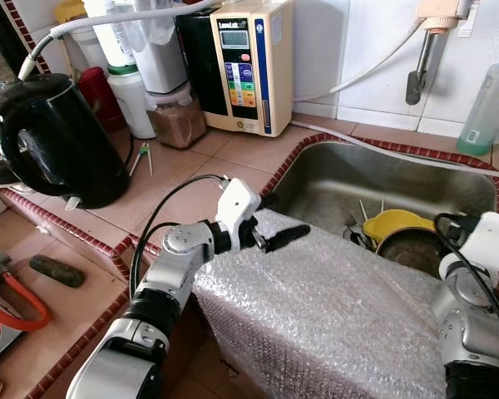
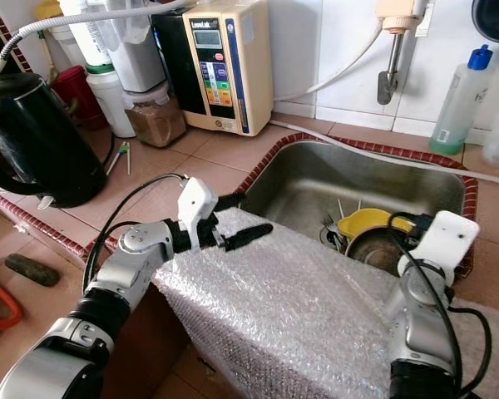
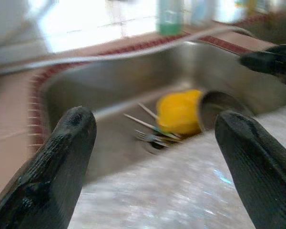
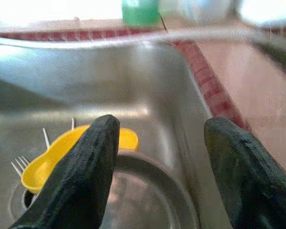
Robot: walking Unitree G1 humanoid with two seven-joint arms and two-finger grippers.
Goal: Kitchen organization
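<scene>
Looking down from the left eye view, a stainless steel sink (image 1: 316, 179) with a red-brick tile rim is seen set into a tan tiled counter (image 1: 224, 154). A yellow plastic bowl (image 1: 397, 223) is lying in the sink, touching a round dark metal pot (image 1: 414, 249), w/ metal forks (image 1: 355, 233) just beside them near the drain. A sheet of clear bubble wrap (image 1: 324, 312) is draped over the sink's front edge. The left gripper (image 1: 279, 223) is held just above the wrap's left end, its 2 black fingers spread and released, nothing grasped. The right gripper (image 1: 451, 224) is seen at the sink's right side near the pot; from here its state can't be told. On the counter at left a black electric kettle (image 1: 54, 141) is standing, and at the back wall a beige water ioniser box (image 1: 254, 62) is upright beside a jar of brown powder (image 1: 176, 120). A green-tinted plastic bottle w/ blue cap (image 1: 491, 104) stands at the far right.

Right eye view: same layout is shown.

Left wrist view: blurred; 2 fingers (image 3: 62, 162) are seen wide apart, w/ the bowl and forks between them further off.

Right wrist view: 2 fingers (image 4: 86, 176) are seen apart, released, above the pot, the bowl just behind it.
</scene>
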